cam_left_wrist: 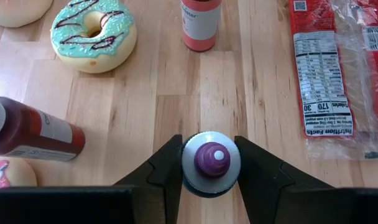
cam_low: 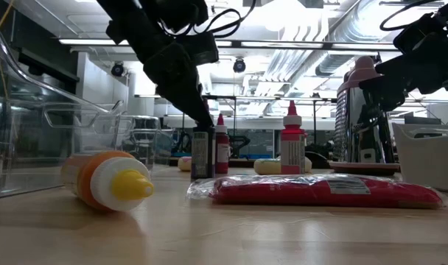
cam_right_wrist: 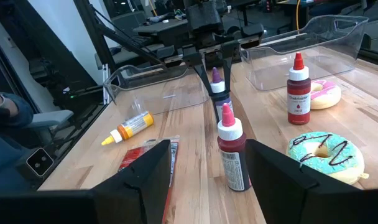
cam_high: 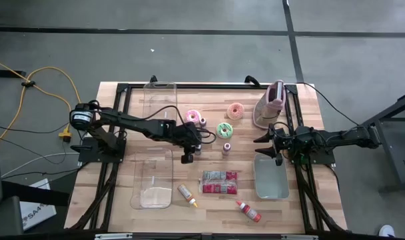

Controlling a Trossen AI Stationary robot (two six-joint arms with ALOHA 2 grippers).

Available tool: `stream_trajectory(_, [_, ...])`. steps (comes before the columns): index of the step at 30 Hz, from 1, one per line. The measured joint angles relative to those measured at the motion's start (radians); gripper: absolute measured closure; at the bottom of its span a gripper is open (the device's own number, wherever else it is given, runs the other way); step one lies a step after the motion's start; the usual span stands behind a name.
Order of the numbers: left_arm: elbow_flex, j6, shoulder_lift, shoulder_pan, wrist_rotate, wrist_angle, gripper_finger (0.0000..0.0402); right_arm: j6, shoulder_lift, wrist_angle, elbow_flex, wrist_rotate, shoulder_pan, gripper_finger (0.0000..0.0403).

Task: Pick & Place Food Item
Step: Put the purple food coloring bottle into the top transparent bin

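Bottle (cam_left_wrist: 211, 163), purple cap, white collar, dark body, upright on table (cam_high: 309, 207), pinched between left gripper (cam_left_wrist: 211, 167) fingers; jaws part-closed, touching its sides. Left wrist view looks down on cap top; low view shows dark body (cam_low: 202, 154) standing on wood under gripper. Just ahead of gripper: green-iced donut (cam_left_wrist: 93, 34), pink-capped bottle (cam_left_wrist: 200, 23). Beside it, red bottle (cam_left_wrist: 33, 129) seen, red food packet (cam_left_wrist: 338, 68) on other side. Orange bottle (cam_low: 106, 180) lies on side nearby. Right gripper (cam_high: 265, 139) waits well apart, jaws open, empty, over grey tray (cam_high: 270, 181).
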Motion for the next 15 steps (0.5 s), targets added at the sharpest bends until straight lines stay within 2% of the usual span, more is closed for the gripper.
stream_trajectory(8, [-0.001, 0.000, -0.090, 0.042, -0.003, -0.026, 0.0285, 0.000, 0.000, 0.000, 0.000, 0.000, 0.000, 0.0209])
stream_trajectory(15, [0.000, 0.011, -0.226, 0.097, -0.002, -0.050, 0.0285, 0.000, 0.000, 0.000, 0.000, 0.000, 0.000, 0.0209])
